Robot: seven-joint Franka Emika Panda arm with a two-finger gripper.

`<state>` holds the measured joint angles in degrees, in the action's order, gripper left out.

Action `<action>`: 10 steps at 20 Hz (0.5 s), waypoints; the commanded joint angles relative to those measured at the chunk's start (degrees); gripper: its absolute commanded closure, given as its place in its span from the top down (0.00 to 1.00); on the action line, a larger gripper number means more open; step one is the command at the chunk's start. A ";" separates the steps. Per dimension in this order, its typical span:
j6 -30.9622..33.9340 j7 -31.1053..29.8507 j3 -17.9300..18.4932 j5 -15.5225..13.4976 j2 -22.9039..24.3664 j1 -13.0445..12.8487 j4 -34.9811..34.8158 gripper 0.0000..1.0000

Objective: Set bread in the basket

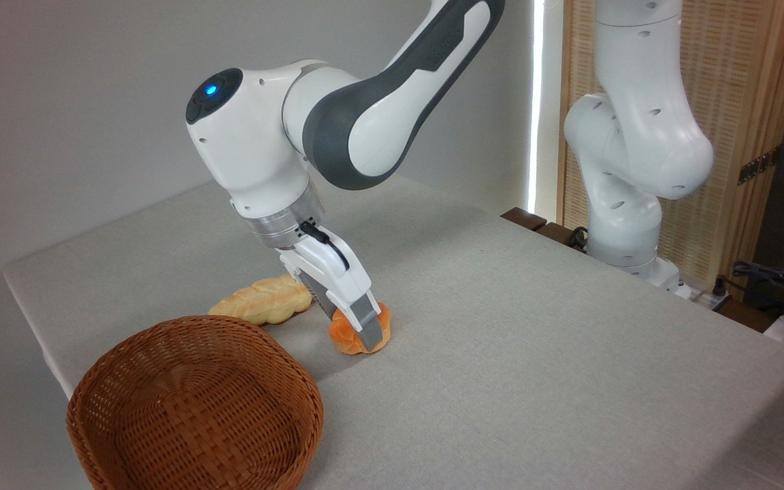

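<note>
We see the gripper (363, 331) lowered onto the bread (346, 335), a small orange bun with a lobed top. The near finger (372, 322), grey-padded, lies across the front of the bun, and the bun's orange body shows on both sides of it. The far finger is hidden behind the bun, so we cannot see both inner faces, and we cannot tell whether the hand is clamped around the bun or still open. The bun sits on the table (535, 340).

Just behind and to the left of the hand lies a pale braided loaf (263, 299), flat on the cloth and apart from the bun. Below and to the left of the hand, toward the camera, stands the basket (126, 449), a round brown wicker one with low walls, near the table's front corner. It is near the bun but not touching it.

The arm (378, 109) rises up and to the right from the hand.
</note>
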<state>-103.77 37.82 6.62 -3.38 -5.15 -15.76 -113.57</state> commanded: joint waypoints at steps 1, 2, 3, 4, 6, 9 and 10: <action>0.23 1.64 0.41 -0.84 0.23 -0.06 0.10 0.34; 0.14 1.64 0.41 -0.84 0.23 0.03 0.10 0.35; 0.14 1.64 0.41 -0.84 0.23 -0.06 0.10 0.35; 0.23 1.64 0.41 -0.84 0.31 0.03 0.19 0.35; 0.23 1.73 0.41 -0.84 0.40 -0.06 0.36 0.35; 0.67 2.34 0.76 -0.93 0.75 0.03 2.99 0.34; 0.76 2.26 0.76 -1.02 0.93 0.03 3.61 0.34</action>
<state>-103.78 38.28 6.68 -3.38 -5.04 -15.75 -112.44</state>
